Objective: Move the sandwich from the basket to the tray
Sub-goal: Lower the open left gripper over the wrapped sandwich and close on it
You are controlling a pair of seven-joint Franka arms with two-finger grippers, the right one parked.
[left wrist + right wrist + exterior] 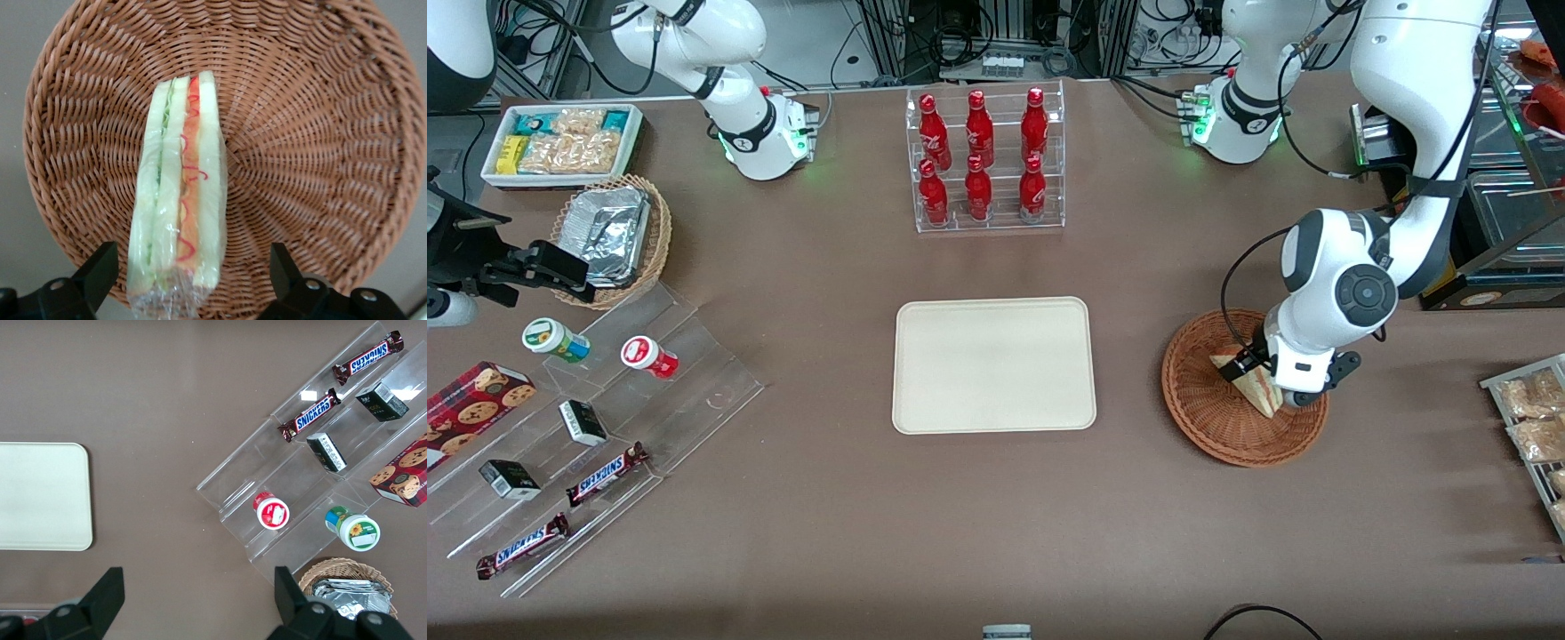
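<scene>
The clear-wrapped sandwich (1249, 380) (180, 193) stands on edge in the reddish-brown woven basket (1209, 418) (320, 133), toward the working arm's end of the table. My left gripper (1267, 384) (192, 257) is above the basket and open. Its black fingers (100, 270) hang above the sandwich's wrapped end, with a gap showing on each side. The cream-white tray (994, 364) (40, 497) lies flat in the middle of the table, beside the basket and toward the parked arm's end, with nothing on it.
A clear rack of red bottles (985, 160) stands farther from the camera than the tray. Toward the parked arm's end are a stepped acrylic display of snacks (605, 418), a tan basket of foil containers (609, 236) and a white snack bin (560, 142). A rack of packets (1529, 418) lies beside the basket.
</scene>
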